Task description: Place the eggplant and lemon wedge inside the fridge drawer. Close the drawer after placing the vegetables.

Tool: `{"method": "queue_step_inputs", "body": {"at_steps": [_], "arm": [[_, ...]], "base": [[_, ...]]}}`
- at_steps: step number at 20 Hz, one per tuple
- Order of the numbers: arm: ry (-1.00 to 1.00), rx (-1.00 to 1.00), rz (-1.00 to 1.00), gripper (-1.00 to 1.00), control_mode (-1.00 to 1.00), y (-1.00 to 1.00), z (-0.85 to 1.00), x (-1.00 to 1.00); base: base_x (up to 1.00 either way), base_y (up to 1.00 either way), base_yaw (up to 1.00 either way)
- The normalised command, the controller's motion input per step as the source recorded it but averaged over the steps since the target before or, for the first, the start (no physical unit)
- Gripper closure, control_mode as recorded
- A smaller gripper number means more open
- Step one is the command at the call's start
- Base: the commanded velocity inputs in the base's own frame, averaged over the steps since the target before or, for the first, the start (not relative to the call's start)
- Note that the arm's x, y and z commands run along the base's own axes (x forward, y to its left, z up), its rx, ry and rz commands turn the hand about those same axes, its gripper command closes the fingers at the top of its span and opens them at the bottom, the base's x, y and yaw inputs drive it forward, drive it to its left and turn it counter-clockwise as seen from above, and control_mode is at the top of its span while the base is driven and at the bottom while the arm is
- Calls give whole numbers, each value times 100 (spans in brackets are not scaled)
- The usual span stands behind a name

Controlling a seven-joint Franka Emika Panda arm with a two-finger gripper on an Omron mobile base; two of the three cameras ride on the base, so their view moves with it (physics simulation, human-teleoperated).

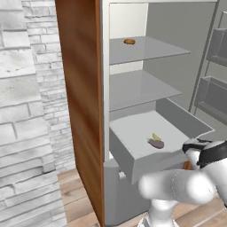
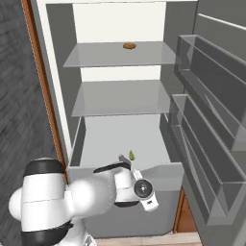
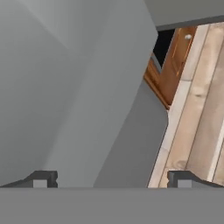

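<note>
We find the eggplant [image 1: 156, 143] and the lemon wedge [image 1: 155, 136] lying together, touching or nearly so, on the floor of the fridge drawer [image 1: 133, 165], which stands pulled out below the glass shelves [image 1: 142, 88]; so we judge that only the closing is left. Our claw [image 3: 112, 179] sits low in front of the drawer's flat front panel, its two tips spread wide with nothing between them. The risk we see is a skewed push: the hand appears to be near the panel's right part, close to the drawer's corner, so pressing there could slide off the edge or jam the bin crooked. A hard shove might also roll the eggplant about inside. To the right, the open fridge door with its bins [image 2: 211, 139] stands close beside the arm, leaving little room to swing. A small orange-brown item [image 1: 129, 41] rests on the top shelf, well clear of the work.
</note>
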Motion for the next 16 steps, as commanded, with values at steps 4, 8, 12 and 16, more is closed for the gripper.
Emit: {"method": "queue_step_inputs", "body": {"at_steps": [4,8,12,16], "arm": [[0,9,0,-100,-100,0,0,71],[0,8,0,-100,-100,4,0,76],[4,3,0,-100,-100,22,8,91],[6,1,-1,-100,-100,29,11,88]], "base": [[0,0,0],[0,0,0],[0,0,0],[0,0,0]]}}
